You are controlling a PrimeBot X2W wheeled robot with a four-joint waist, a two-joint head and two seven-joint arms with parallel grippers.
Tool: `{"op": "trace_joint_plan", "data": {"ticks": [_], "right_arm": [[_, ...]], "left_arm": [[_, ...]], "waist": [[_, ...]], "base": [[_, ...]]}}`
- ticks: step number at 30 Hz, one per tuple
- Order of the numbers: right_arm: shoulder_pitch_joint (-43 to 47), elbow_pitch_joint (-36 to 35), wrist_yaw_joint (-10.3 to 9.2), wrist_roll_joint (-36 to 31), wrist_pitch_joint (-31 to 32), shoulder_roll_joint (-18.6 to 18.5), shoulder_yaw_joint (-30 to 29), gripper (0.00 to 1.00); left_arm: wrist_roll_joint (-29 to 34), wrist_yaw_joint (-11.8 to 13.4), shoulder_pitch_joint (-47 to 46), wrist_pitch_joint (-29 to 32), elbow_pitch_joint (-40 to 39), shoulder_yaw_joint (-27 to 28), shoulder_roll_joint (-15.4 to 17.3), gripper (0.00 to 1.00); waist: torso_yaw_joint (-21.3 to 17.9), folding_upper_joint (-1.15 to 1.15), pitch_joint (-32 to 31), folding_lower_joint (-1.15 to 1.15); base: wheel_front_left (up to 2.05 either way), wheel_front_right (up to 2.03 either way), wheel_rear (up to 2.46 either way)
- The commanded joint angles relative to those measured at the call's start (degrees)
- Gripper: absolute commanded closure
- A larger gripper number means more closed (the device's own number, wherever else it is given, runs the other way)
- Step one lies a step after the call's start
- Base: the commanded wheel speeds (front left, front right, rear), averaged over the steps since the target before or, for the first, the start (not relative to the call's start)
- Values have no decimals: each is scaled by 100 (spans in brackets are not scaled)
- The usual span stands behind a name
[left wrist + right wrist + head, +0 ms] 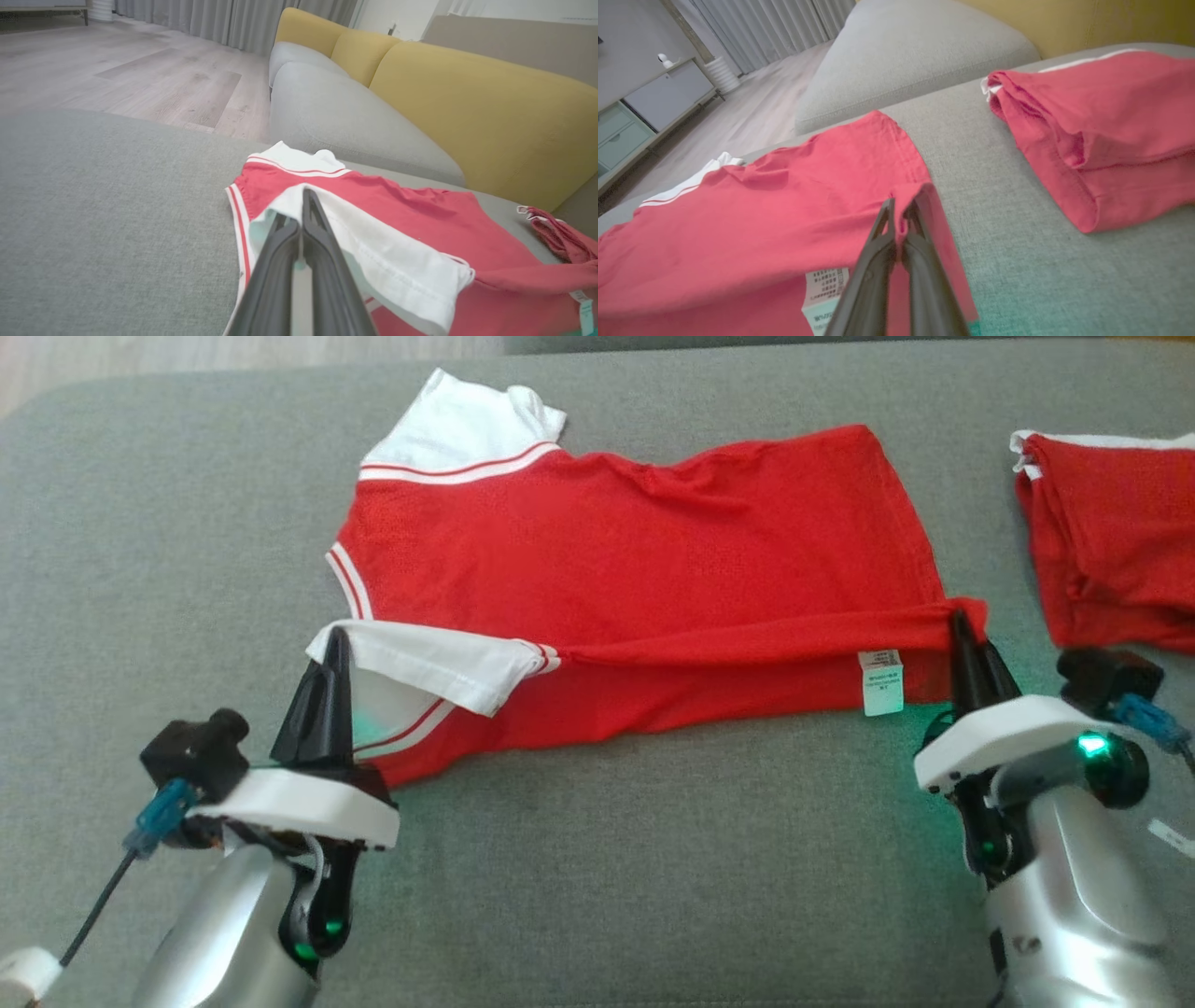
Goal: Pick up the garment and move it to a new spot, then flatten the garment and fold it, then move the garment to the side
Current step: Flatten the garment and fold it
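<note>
Now, the garment point(635, 541) is pinched at both ends of its near edge, apparently mid-fold.

Head view: it lies across mid-frame on the grey cushion point(597, 859), long axis left to right. The left gripper point(334, 649), lower left, is clamped on the white sleeve point(439, 663). The right gripper point(960, 621), lower right, is clamped on the red hem corner point(971, 611). The lifted edge runs between them, and most of the rest of the cloth lies up-frame of both, each arm nearest its own end. Left wrist view: closed fingers point(322, 242) grip the sleeve at centre, with the red body stretching right. Right wrist view: closed tips nip the hem fold, with the body to the left and a second folded red garment point(1101, 130) well apart at upper right. The fold probably needs this edge carried evenly up-frame.
</note>
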Motion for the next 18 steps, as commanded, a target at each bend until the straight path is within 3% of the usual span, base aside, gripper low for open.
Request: {"op": "trace_joint_plan", "data": {"ticks": [1, 6, 7, 8, 9, 10, 11, 12, 18], "right_arm": [[-268, -9, 39, -46, -13, -30, 179, 100], [-685, 505, 39, -101, 22, -30, 233, 100], [-773, 607, 39, -108, 11, -30, 240, 63], [-872, 701, 39, -126, -6, -30, 254, 19], [-975, 795, 39, -146, -19, -30, 283, 0], [-1092, 886, 39, -153, -20, -30, 313, 0], [-1215, 978, 39, -161, -5, -30, 352, 0], [-1342, 1067, 39, -175, 17, -30, 385, 0], [-1936, 1460, 39, -293, -23, -30, 431, 0]], "left_arm": [[32, -48, -302, -24, 23, 227, 77, 100], [40, -128, -609, -115, 486, 216, -20, 100], [48, -128, -669, -134, 579, 217, -40, 100], [65, -119, -729, -154, 664, 218, -56, 100], [77, -120, -786, -175, 740, 218, -73, 93], [92, -122, -843, -193, 803, 217, -83, 61], [117, -132, -911, -204, 858, 206, -84, 48], [144, -148, -985, -212, 896, 191, -79, 0], [195, -208, -1303, -259, 939, 201, -46, 0]], "waist": [[-51, 0, 90, -1], [-63, 0, 211, -1], [-64, 0, 229, -1], [-66, 0, 253, -1], [-67, 0, 270, -1], [-72, 0, 299, -1], [-74, 0, 323, -1], [-74, 0, 341, -1], [-50, 0, 311, -1]], "base": [[0, 0, 0], [0, 0, 0], [0, 0, 0], [0, 0, 0], [0, 0, 0], [0, 0, 0], [0, 0, 0], [0, 0, 0], [0, 0, 0]]}}
